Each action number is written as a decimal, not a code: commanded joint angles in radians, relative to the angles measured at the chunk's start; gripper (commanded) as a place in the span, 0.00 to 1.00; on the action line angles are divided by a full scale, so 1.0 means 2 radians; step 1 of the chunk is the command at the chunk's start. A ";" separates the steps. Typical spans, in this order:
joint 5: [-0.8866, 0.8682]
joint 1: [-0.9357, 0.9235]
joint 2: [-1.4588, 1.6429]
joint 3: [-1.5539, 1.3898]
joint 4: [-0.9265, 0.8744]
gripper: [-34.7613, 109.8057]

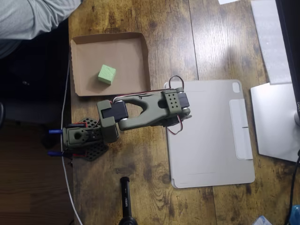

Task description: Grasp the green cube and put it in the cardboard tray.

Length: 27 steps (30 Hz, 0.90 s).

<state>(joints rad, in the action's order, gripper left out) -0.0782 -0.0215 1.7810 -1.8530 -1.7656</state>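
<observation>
Dark brown wood with strong grain makes the table (187, 42), seen from above. Near its upper left part lies the cardboard tray (84, 51), a shallow square with low folded walls. Inside it, toward the lower middle of the floor, sits the green cube (107, 74), resting flat and apart from all 4 walls. Just below the tray is the olive-green arm (140, 112), folded on itself, with its black base (86, 138) at the left edge of the table. The arm's upper end lies over the corner of a flat grey tablet case (211, 140), which covers much of the right side. The arm's own body is in the way, so I cannot tell how far the tool is open, but it holds nothing. A white cable (65, 112) runs along the left edge, and a grey sleeve (37, 16) of a person shows at the top left corner.
</observation>
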 commanded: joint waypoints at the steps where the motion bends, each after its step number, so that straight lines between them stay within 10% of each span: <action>1: -0.008 -0.001 0.016 -0.002 0.001 0.24; 27: -0.021 -0.004 0.025 -0.005 0.002 0.24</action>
<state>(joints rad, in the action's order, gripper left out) -0.1012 -0.0215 1.7932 -1.8653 -1.7503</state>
